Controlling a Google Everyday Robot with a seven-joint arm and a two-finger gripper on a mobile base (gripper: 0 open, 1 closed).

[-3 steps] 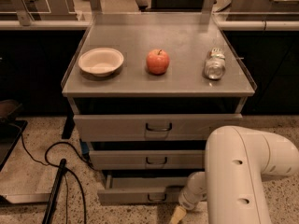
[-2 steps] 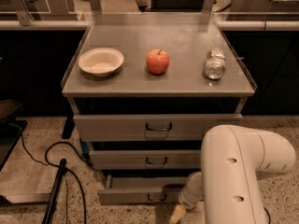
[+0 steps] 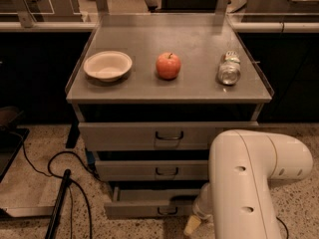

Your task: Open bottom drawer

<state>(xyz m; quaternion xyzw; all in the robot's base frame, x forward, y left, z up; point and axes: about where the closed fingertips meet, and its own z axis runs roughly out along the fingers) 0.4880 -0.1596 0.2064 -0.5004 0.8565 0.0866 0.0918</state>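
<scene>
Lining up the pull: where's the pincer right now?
The pincer is at the bottom edge of the camera view, under the white arm, just right of and below the handle of the bottom drawer.

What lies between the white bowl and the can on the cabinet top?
A red apple, in the camera view. The gripper is low, beside the bottom drawer.

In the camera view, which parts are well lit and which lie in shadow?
Camera view: warm, dim light; the white arm is brightest, with a glint on the can; dark shadow fills the gaps above each drawer front; the bottom drawer and the gripper, low right of its handle, are dimly lit.
</scene>
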